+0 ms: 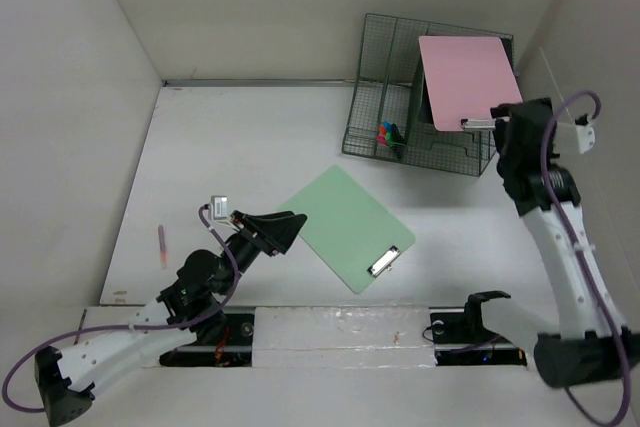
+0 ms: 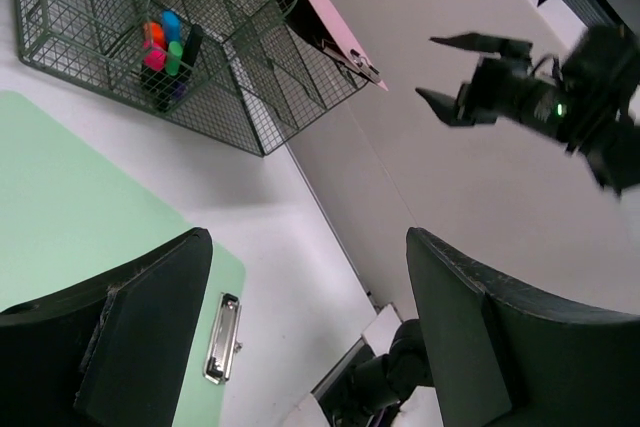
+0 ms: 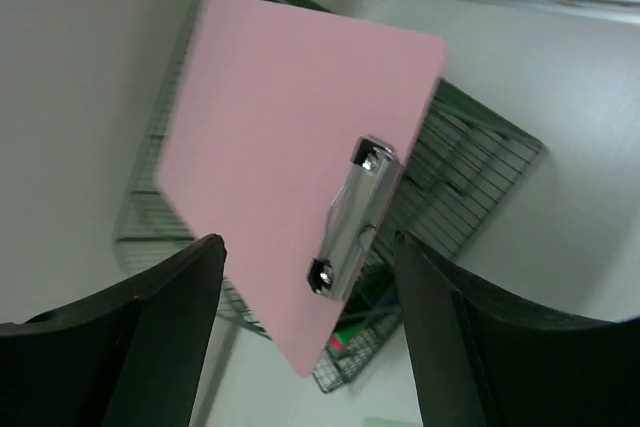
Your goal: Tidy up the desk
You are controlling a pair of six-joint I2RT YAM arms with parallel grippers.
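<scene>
The white desk holds a green clipboard lying flat at its middle, its metal clip toward the near edge. A pink clipboard stands tilted in the dark green wire rack at the back right. My left gripper is open and empty at the green clipboard's left edge; in the left wrist view it hovers over the green clipboard. My right gripper is open just by the pink clipboard's clip. In the right wrist view the pink clipboard lies beyond the open fingers, untouched.
Coloured markers stand in a front compartment of the rack and also show in the left wrist view. A pink pen lies on the desk at the left. White walls border the desk on the left, back and right.
</scene>
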